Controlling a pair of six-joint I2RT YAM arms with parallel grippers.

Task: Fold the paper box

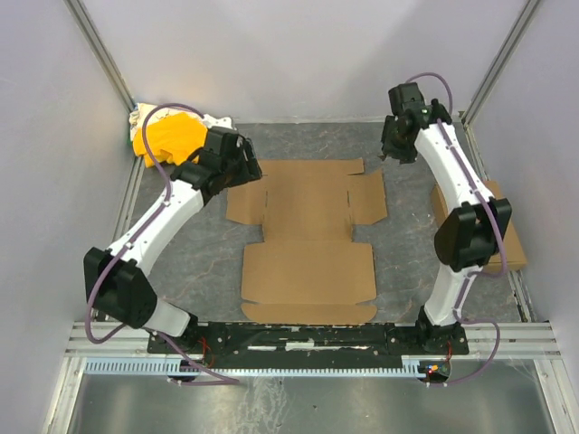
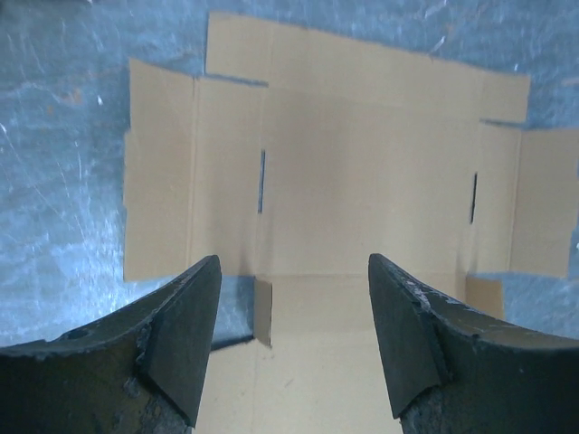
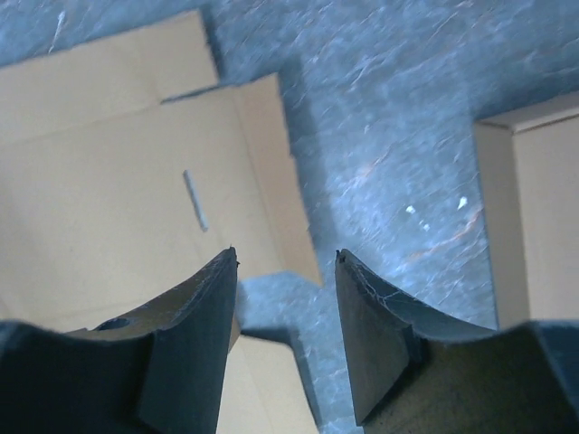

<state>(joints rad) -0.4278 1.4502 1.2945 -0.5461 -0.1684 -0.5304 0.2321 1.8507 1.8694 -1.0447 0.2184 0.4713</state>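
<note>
The paper box (image 1: 308, 240) lies flat and unfolded on the grey table, a brown cardboard blank with flaps and slits. It fills the left wrist view (image 2: 362, 172) and shows at the left of the right wrist view (image 3: 118, 172). My left gripper (image 1: 237, 155) hovers over the blank's far left corner, open and empty, its jaws (image 2: 294, 262) wide apart above the cardboard. My right gripper (image 1: 398, 145) hovers beyond the blank's far right corner, open and empty (image 3: 286, 258), above the table beside a side flap.
A yellow cloth bundle (image 1: 167, 136) lies at the far left corner behind the left arm. A smaller brown cardboard rectangle (image 1: 507, 235) lies at the right under the right arm, also in the right wrist view (image 3: 534, 217). White walls enclose the table.
</note>
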